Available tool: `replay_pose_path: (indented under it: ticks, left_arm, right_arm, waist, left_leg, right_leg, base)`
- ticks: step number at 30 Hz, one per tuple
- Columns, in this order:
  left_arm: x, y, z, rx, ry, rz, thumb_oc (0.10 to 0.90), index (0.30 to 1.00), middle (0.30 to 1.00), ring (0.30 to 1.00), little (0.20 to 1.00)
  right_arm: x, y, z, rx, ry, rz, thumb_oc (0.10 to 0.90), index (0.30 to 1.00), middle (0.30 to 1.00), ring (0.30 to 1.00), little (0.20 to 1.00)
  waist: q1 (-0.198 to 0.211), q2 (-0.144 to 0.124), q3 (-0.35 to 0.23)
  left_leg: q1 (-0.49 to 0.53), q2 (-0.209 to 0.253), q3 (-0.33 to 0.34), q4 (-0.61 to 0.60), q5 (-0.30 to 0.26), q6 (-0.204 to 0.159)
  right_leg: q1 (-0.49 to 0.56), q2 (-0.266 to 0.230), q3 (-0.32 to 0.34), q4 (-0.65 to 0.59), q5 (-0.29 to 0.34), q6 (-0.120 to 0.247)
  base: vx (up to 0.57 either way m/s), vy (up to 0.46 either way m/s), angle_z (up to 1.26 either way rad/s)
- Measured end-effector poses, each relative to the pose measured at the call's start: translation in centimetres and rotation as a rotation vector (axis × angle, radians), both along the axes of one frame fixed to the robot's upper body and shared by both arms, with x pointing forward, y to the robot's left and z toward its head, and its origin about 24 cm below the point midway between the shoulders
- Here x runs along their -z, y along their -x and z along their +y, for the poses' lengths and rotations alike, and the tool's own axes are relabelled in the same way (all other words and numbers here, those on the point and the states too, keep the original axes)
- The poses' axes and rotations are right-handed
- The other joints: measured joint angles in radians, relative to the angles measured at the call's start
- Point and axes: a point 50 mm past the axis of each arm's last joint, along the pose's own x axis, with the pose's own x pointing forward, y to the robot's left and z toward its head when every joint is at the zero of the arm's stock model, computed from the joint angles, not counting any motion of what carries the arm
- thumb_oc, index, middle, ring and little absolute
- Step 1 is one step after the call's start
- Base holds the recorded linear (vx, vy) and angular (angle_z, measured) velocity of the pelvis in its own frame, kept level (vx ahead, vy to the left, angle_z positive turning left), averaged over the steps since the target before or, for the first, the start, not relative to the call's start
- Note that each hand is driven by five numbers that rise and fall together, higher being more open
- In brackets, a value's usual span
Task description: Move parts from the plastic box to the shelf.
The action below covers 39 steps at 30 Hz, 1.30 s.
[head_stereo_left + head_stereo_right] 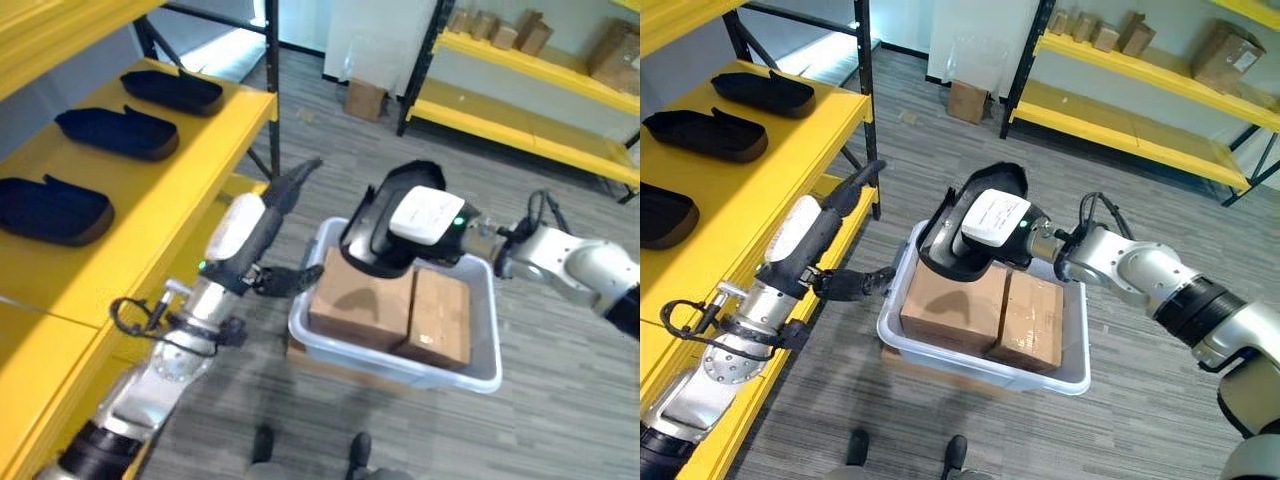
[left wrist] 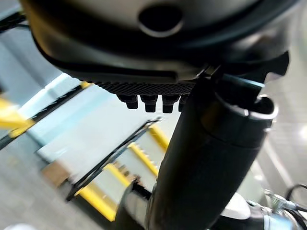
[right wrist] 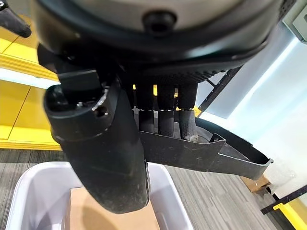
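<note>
My right hand (image 1: 428, 214) is shut on a black moulded part (image 1: 372, 246) and holds it just above the far left corner of the clear plastic box (image 1: 400, 366). In the right wrist view the fingers (image 3: 165, 111) curl over the edge of the black part (image 3: 206, 154), with the thumb (image 3: 103, 143) underneath. Two brown cardboard cartons (image 1: 365, 300) fill the box. My left hand (image 1: 252, 228) hovers open between the box and the yellow shelf (image 1: 185, 185), with its fingers straight and its thumb (image 1: 285, 280) pointing at the box. Three black parts (image 1: 115, 132) lie in a row on the shelf.
The shelf's dark upright post (image 1: 272, 90) stands just behind my left hand. Another yellow rack (image 1: 520, 125) with cardboard boxes lines the back right. A small cardboard box (image 1: 365, 98) sits on the floor beyond the plastic box.
</note>
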Motion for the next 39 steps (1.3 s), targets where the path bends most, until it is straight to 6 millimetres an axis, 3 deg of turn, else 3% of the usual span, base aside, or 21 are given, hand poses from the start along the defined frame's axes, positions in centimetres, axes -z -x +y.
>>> replay_pose_path:
  ticks: [3, 12, 25, 32, 39]
  left_arm:
    - [0.2, 0.0, -1.2, 0.040, -0.116, -0.031, 0.900, 1.000, 1.000, 1.000, 1.000]
    - [0.9, 0.4, -2.0, 0.059, -0.293, -0.127, 0.900, 1.000, 1.000, 1.000, 1.000]
    - [0.9, 0.5, -2.1, 0.057, -0.313, -0.166, 0.900, 1.000, 1.000, 1.000, 1.000]
    - [1.2, 0.4, -2.3, 0.031, -0.294, -0.200, 0.900, 1.000, 1.000, 1.000, 1.000]
    - [2.1, -0.2, -1.7, -0.022, -0.295, -0.199, 0.900, 1.000, 1.000, 1.000, 1.000]
  right_arm:
    - [-0.1, 0.1, 0.6, -0.028, -0.003, -0.001, 0.400, 0.300, 0.300, 0.300, 0.300]
    - [-0.5, 0.2, 2.2, -0.091, -0.003, -0.008, 0.400, 0.300, 0.300, 0.300, 0.300]
    - [-1.1, 0.3, 2.8, -0.124, -0.017, -0.037, 0.400, 0.300, 0.300, 0.300, 0.300]
    - [-1.9, 0.2, 4.3, -0.173, -0.031, -0.065, 0.400, 0.300, 0.300, 0.300, 0.300]
    - [-2.1, 0.2, 4.3, -0.178, -0.035, -0.072, 0.400, 0.300, 0.300, 0.300, 0.300]
  waist:
    - [-0.003, -0.003, -0.009]
    - [-0.012, -0.002, -0.020]
    - [-0.016, -0.003, -0.022]
    - [-0.027, -0.005, -0.023]
    - [-0.027, -0.028, -0.044]
  left_leg:
    - [0.002, 0.000, 0.005, 0.000, 0.000, 0.000]
    - [0.015, 0.002, 0.025, 0.000, -0.001, -0.005]
    - [0.019, 0.003, 0.030, -0.001, -0.002, -0.005]
    - [0.023, 0.004, 0.032, 0.000, -0.003, -0.006]
    - [0.022, 0.012, 0.033, -0.001, -0.004, -0.009]
  right_leg:
    - [-0.001, 0.000, 0.005, 0.000, 0.000, 0.000]
    - [-0.001, 0.002, 0.026, 0.000, 0.000, 0.000]
    - [0.000, 0.003, 0.030, 0.000, 0.000, 0.000]
    - [0.003, 0.005, 0.031, 0.000, 0.001, 0.000]
    - [0.001, 0.012, 0.031, 0.000, 0.000, -0.002]
  base:
    - [0.00, 0.007, -0.03]
    - [0.00, 0.003, -0.07]
    - [0.00, 0.000, 0.00]
    - [0.01, 0.000, 0.00]
    - [0.01, -0.002, 0.00]
